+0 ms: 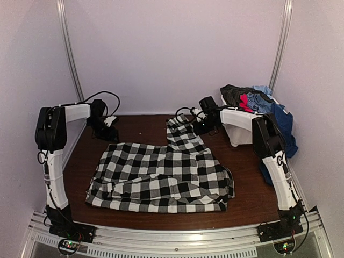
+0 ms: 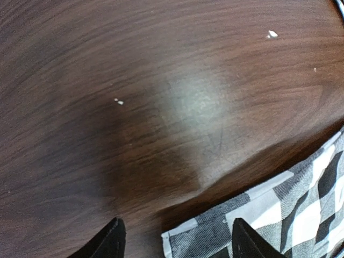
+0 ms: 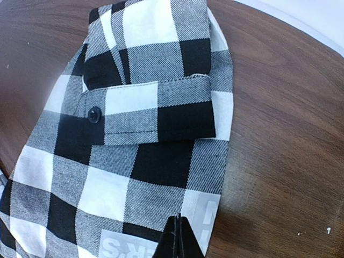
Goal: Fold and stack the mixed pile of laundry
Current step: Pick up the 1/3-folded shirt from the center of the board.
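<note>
Risk: no pinch on sleeve; shirt corner not yet caught.
Checked shirt (image 1: 161, 177) is spread flat mid-table. Further back, left: left gripper (image 2: 177, 244) jaws spread, shirt corner betw. them, nothing pinched; hem may be missed if closed high. Far right: right gripper (image 3: 180, 239) jaws pressed together above sleeve (image 3: 156, 107) edge; no fabric held. Laundry pile (image 1: 252, 99) is heaped in bin (image 1: 239, 134) beyond.

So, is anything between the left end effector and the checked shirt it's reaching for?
Nothing visible does. The left end effector hangs open just above the brown table. A corner of the checked shirt lies between its fingertips, with only tabletop around it.
</note>
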`<state>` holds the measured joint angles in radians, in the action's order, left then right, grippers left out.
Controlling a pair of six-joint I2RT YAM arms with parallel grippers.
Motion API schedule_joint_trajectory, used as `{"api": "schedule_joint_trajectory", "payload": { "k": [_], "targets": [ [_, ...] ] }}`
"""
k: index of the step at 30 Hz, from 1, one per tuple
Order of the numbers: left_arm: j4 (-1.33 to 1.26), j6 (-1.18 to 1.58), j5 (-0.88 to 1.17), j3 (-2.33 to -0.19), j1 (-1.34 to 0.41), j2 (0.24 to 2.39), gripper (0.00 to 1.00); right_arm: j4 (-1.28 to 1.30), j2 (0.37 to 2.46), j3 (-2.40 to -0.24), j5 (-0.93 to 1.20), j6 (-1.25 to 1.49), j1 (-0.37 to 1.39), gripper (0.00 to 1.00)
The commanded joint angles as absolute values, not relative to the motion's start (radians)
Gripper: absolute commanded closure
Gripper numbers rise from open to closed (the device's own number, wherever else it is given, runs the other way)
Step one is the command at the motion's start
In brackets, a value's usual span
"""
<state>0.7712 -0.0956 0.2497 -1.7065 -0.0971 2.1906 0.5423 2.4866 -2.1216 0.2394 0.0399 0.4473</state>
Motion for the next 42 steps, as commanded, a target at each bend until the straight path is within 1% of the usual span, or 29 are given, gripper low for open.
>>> {"api": "schedule_joint_trajectory", "payload": {
  "k": [1, 2, 4, 5, 7, 8, 9, 10, 11, 15, 17, 18, 20, 25, 29, 31, 32, 34, 35, 37, 38, 42],
  "targets": [
    [0.789, -0.144, 0.339, -1.708, -0.089, 2.237, 0.32, 0.543, 2.431, -2.131, 0.265, 0.061, 0.439, 1.0],
    [0.793, -0.142, 0.352, -1.711, -0.09, 2.244, 0.35, 0.54, 2.431, -2.126, 0.268, 0.062, 0.437, 1.0],
    [0.807, -0.145, 0.388, -1.716, -0.09, 2.247, 0.46, 0.537, 2.432, -2.121, 0.273, 0.064, 0.433, 1.0],
    [0.808, -0.145, 0.391, -1.711, -0.09, 2.241, 0.54, 0.535, 2.432, -2.119, 0.278, 0.066, 0.431, 1.0],
    [0.807, -0.149, 0.386, -1.703, -0.09, 2.222, 0.73, 0.534, 2.436, -2.119, 0.287, 0.067, 0.425, 1.0],
    [0.804, -0.152, 0.385, -1.697, -0.09, 2.21, 0.79, 0.532, 2.438, -2.119, 0.289, 0.07, 0.421, 1.0],
    [0.798, -0.151, 0.378, -1.691, -0.089, 2.195, 0.9, 0.528, 2.441, -2.12, 0.292, 0.072, 0.417, 1.0],
    [0.792, -0.147, 0.371, -1.685, -0.089, 2.18, 0.97, 0.529, 2.446, -2.125, 0.291, 0.079, 0.414, 1.0],
    [0.789, -0.147, 0.366, -1.68, -0.089, 2.166, 1.0, 0.529, 2.453, -2.134, 0.294, 0.085, 0.411, 0.94],
    [0.761, -0.15, 0.351, -1.644, -0.094, 2.114, 1.0, 0.561, 2.514, -2.212, 0.301, 0.088, 0.407, 0.64],
    [0.736, -0.151, 0.335, -1.623, -0.101, 2.086, 1.0, 0.593, 2.554, -2.263, 0.284, 0.092, 0.408, 0.53],
    [0.723, -0.157, 0.315, -1.614, -0.106, 2.073, 1.0, 0.601, 2.569, -2.281, 0.281, 0.094, 0.409, 0.51],
    [0.681, -0.17, 0.252, -1.573, -0.125, 2.04, 1.0, 0.606, 2.592, -2.309, 0.274, 0.1, 0.408, 0.49],
    [0.549, -0.199, 0.046, -1.472, -0.179, 1.983, 1.0, 0.624, 2.638, -2.341, 0.245, 0.095, 0.416, 0.48],
    [0.477, -0.226, -0.164, -1.413, -0.231, 1.98, 1.0, 0.64, 2.657, -2.352, 0.217, 0.07, 0.422, 0.48],
    [0.463, -0.226, -0.301, -1.403, -0.258, 1.985, 0.95, 0.65, 2.667, -2.363, 0.205, 0.06, 0.426, 0.48],
    [0.466, -0.213, -0.341, -1.408, -0.26, 1.988, 0.9, 0.656, 2.675, -2.373, 0.195, 0.054, 0.428, 0.48],
    [0.476, -0.183, -0.367, -1.418, -0.257, 1.987, 0.67, 0.666, 2.691, -2.392, 0.184, 0.049, 0.432, 0.48],
    [0.483, -0.17, -0.351, -1.426, -0.254, 1.987, 0.62, 0.668, 2.699, -2.399, 0.179, 0.046, 0.434, 0.48],
    [0.492, -0.146, -0.334, -1.438, -0.251, 1.984, 0.55, 0.675, 2.713, -2.407, 0.163, 0.03, 0.442, 0.48],
    [0.494, -0.132, -0.335, -1.445, -0.249, 1.983, 0.53, 0.679, 2.716, -2.41, 0.147, 0.019, 0.449, 0.48],
    [0.508, -0.084, -0.301, -1.475, -0.229, 1.982, 0.5, 0.709, 2.736, -2.42, 0.081, -0.039, 0.486, 0.48]
  ]
}}
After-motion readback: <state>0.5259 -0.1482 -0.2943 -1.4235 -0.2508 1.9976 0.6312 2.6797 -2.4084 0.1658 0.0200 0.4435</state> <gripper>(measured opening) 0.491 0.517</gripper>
